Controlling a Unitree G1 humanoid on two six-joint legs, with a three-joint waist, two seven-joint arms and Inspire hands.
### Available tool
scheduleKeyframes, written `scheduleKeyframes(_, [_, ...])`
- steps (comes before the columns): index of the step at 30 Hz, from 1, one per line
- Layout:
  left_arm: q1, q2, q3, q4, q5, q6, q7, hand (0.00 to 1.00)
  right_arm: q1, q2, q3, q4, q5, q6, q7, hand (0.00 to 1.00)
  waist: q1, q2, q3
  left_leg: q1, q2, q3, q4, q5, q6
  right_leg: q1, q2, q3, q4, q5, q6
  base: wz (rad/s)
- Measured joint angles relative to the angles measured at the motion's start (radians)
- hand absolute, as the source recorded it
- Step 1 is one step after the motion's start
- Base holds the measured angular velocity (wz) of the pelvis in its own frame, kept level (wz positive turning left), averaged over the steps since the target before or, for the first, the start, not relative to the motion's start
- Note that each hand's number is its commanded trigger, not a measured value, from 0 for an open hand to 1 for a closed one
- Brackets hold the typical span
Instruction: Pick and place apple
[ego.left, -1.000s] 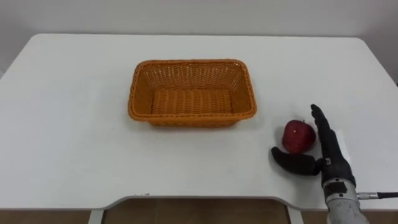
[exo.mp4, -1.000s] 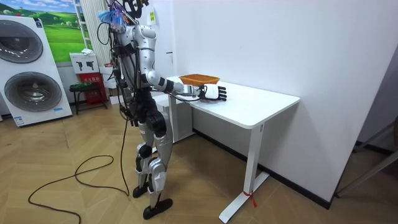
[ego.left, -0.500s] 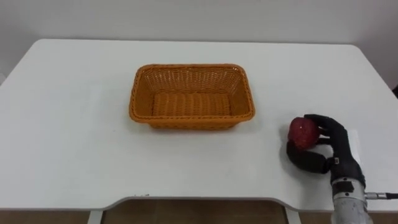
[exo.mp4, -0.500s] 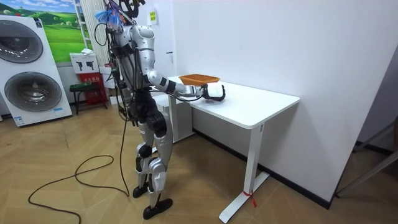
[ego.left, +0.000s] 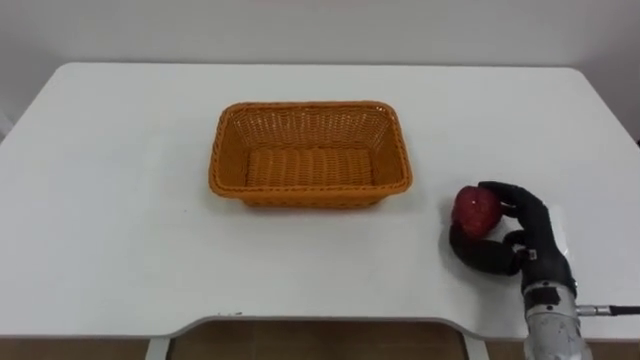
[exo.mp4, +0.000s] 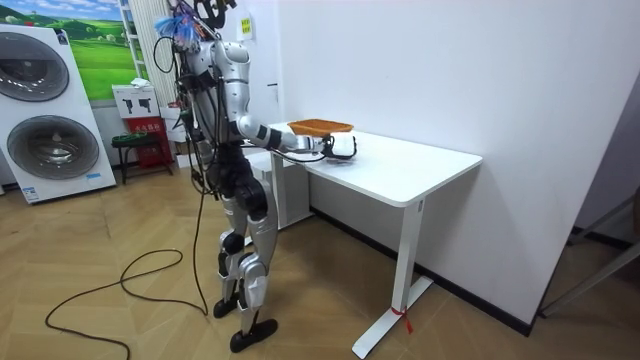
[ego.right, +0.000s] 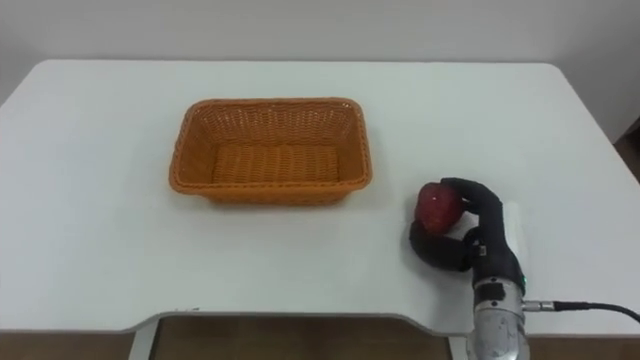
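Observation:
A red apple (ego.left: 477, 209) sits near the front right of the white table (ego.left: 120, 200), and my right hand (ego.left: 522, 240) has its fingers and thumb curled round it. In the right eye view the same apple (ego.right: 438, 207) shows inside my right hand (ego.right: 480, 243). An empty orange wicker basket (ego.left: 310, 151) stands at the table's middle, to the left of the apple and farther back. In the room view I stand at the table's near end with my right hand (exo.mp4: 343, 149) over the tabletop next to the basket (exo.mp4: 320, 127).
The table's front edge (ego.left: 330, 322) runs close below my hand. In the room view a washing machine (exo.mp4: 48, 115) stands at the left, and a small stool (exo.mp4: 139, 148) with red items is behind me. Bare white tabletop lies left and right of the basket.
My right hand's fingers, straight beside the apple a second ago, have curled round it. The apple has shifted slightly with the hand.

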Motion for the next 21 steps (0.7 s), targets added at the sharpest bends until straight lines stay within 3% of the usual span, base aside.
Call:
scheduleKeyframes(9, [-0.018, 0.000, 0.001, 0.065, 0.001, -0.001, -0.019, 0.00, -0.042, -0.017, 0.007, -0.267, 0.001, 0.008, 0.013, 1.00, 0.014, -0.010, 0.0074, -0.011, -0.001, -0.006, 0.002, 0.001, 0.001, -0.011, 0.000, 0.000, -0.005, 0.000, 0.000, 0.00])
scheduleKeyframes(15, [-0.027, -0.002, 0.000, 0.068, 0.009, 0.000, -0.025, 0.00, -0.083, -0.017, 0.009, -0.355, 0.016, 0.008, 0.018, 1.00, 0.022, 0.000, 0.0130, -0.018, -0.001, -0.008, 0.002, 0.001, 0.001, -0.014, 0.000, -0.005, -0.004, 0.000, 0.000, 0.02])
scheduleKeyframes(21, [-0.037, -0.009, 0.000, 0.069, 0.012, -0.001, -0.024, 0.00, -0.107, -0.021, 0.033, -0.397, 0.014, 0.009, 0.056, 1.00, 0.049, 0.001, 0.0104, -0.028, 0.000, -0.003, 0.006, 0.002, 0.000, -0.027, 0.001, 0.001, -0.003, 0.000, 0.000, -0.02])
